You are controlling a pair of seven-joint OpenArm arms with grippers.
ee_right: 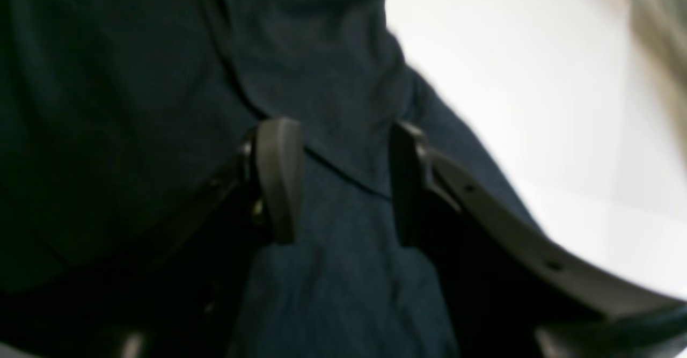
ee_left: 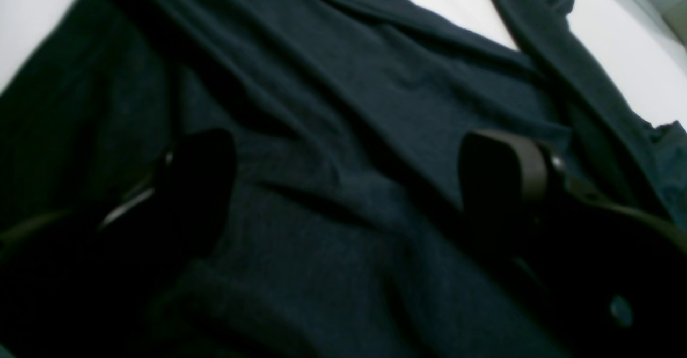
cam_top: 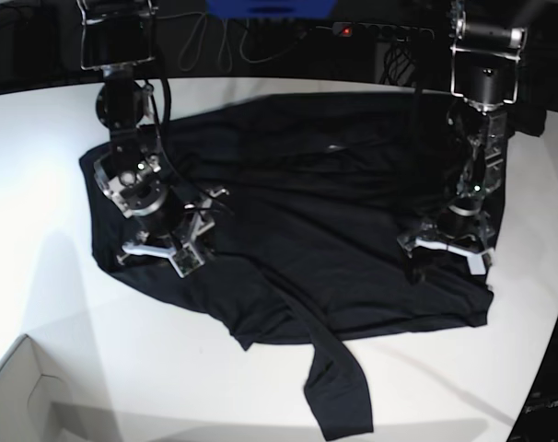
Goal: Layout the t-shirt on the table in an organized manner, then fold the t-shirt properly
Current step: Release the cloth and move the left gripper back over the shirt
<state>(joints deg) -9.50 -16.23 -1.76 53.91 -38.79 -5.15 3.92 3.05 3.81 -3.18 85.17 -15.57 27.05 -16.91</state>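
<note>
A: T-shirt (cam_top: 297,230) — black, thin fabric, no print. Lies spread over the middle of the white tabletop (cam_top: 67,304), wrinkled, with long creases running across the body. One sleeve (cam_top: 339,396) trails out toward the near edge as a narrow strip. Outline uneven: the near hem runs at a slant, not squared up.

B: Surroundings?

A: White cardboard box corner (cam_top: 26,396) at the near left of the base view, well apart from the shirt. Dark cables (cam_top: 224,41) and equipment beyond the far edge, off the tabletop.

B: Arms?

A: Both stand over the shirt. Right gripper (ee_right: 343,181) on the base view's left, above the shirt's side edge; left gripper (ee_left: 349,186) on that view's right, near the other side.

B: State of the fingers?

A: Left fingers (ee_left: 499,170) spread wide, loose rumpled cloth under and between them, nothing pinched. Right fingers (ee_right: 276,175) parted to a moderate gap; a fold of cloth with a seam line crosses that gap, and neither pad presses it.

B: Obstructions?

A: Both grippers cover part of the fabric from above. Wrist views are blurred, so fine fabric detail is unreadable.
</note>
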